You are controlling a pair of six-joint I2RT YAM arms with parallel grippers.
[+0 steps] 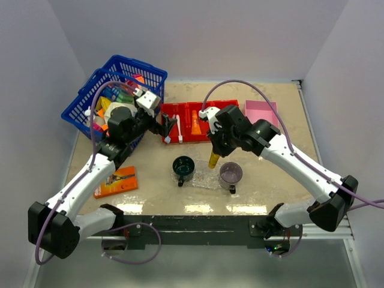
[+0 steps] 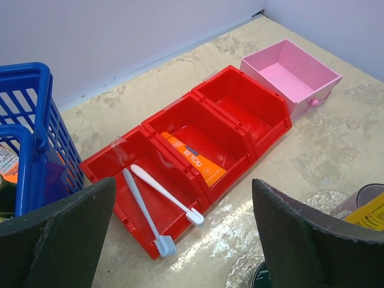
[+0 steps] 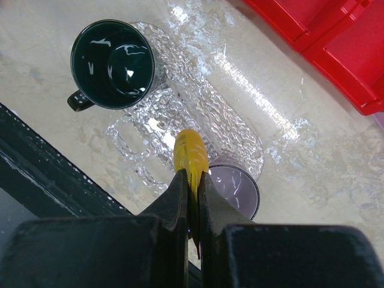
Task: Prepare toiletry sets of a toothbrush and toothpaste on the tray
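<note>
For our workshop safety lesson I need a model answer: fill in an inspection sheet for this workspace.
Surface: beige mottled table, glossy.
Job's things: clear tray holds no set yet; two toothbrushes and orange tube lie in red bin; yellow tube held.
Clutter: blue basket, pink box, green mug, purple mug, orange pack.
Claws: left claw open by the bin; right claw shut on yellow tube above tray.
Cables: purple cable loops above arms.
Surroundings: white walls.

Beige marbled tabletop [image 1: 153,183] w/ plain white walls [image 1: 210,36], 3 sides.
</note>
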